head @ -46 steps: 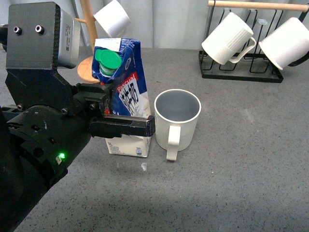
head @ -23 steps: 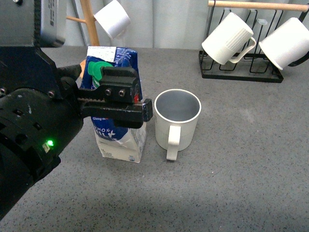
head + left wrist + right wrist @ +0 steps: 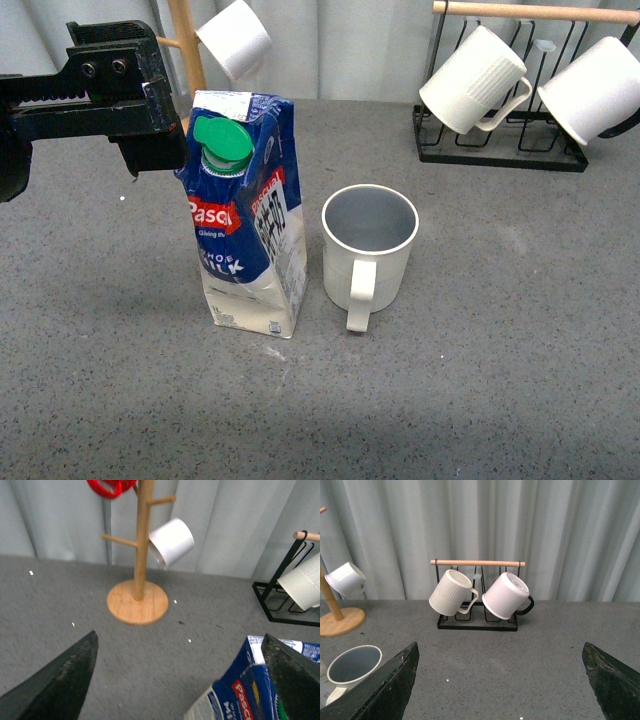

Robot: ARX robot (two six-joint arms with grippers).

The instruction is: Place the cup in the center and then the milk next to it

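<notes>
Red object (image 3: 110,487) cut off above (perhaps a cup), milk (image 3: 250,690) partly cropped

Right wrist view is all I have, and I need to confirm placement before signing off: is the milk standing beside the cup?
Observer: Yes. In the front view the milk stands upright on the robot's left of the cup, with a narrow gap between them.
Operator: Is the left pincer gripping it?
Observer: No. The left pincer is clear of the carton, up by its top corner, and the left wrist view shows its fingers spread wide.
Operator: Which way does the cup's handle face?
Observer: The handle points toward the robot.
</notes>
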